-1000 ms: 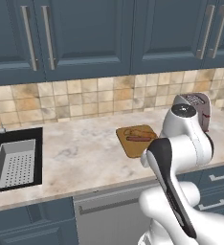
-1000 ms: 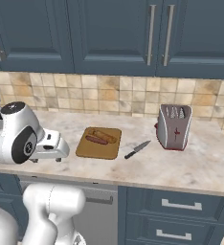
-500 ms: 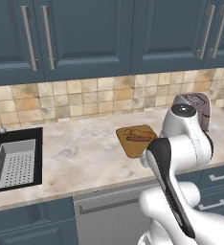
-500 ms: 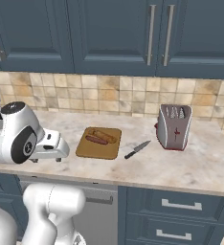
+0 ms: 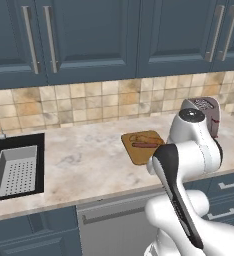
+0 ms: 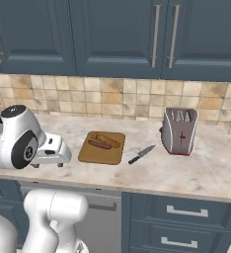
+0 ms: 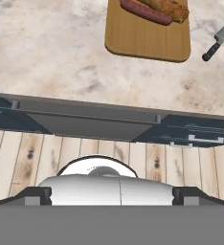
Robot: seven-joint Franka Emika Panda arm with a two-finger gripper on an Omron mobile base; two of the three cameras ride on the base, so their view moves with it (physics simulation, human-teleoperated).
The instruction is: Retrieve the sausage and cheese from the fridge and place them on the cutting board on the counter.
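Sausage point(image 6: 99, 144) is lying across the far part of the cutting board point(image 6: 100, 153), a thin dark red-brown cylinder resting flat on the brown wood, and just behind it a second, paler brownish item point(image 6: 109, 140) is sitting on the same board, too small and blurred to be named with confidence. Both pieces are showing again from the left base view, where the sausage point(image 5: 145, 145) is stretching along the middle of the board point(image 5: 139, 153), and from the hand view, where the sausage point(image 7: 145, 12) is running along the top edge above the bare wood of the board point(image 7: 147, 40). The board is resting on the beige marbled counter point(image 6: 201, 168), roughly midway along it, set back from the front edge. A black-handled knife point(image 6: 141, 154) is lying on the stone just right of the board, apart from it, and a grey toaster point(image 6: 179, 130) is standing farther right toward the tiled wall. At the left end of the counter a black sink point(image 5: 15, 167) is holding a grey perforated basket. The white arm is bending low in front of the counter, with the gripper point(image 6: 63, 156) hanging near the board's left side, over the counter's front edge and touching nothing. Its jaws are standing spread wide and holding nothing. Looking down from the hand, the counter lip, the dark cabinet front and the wooden floor are showing below the board.
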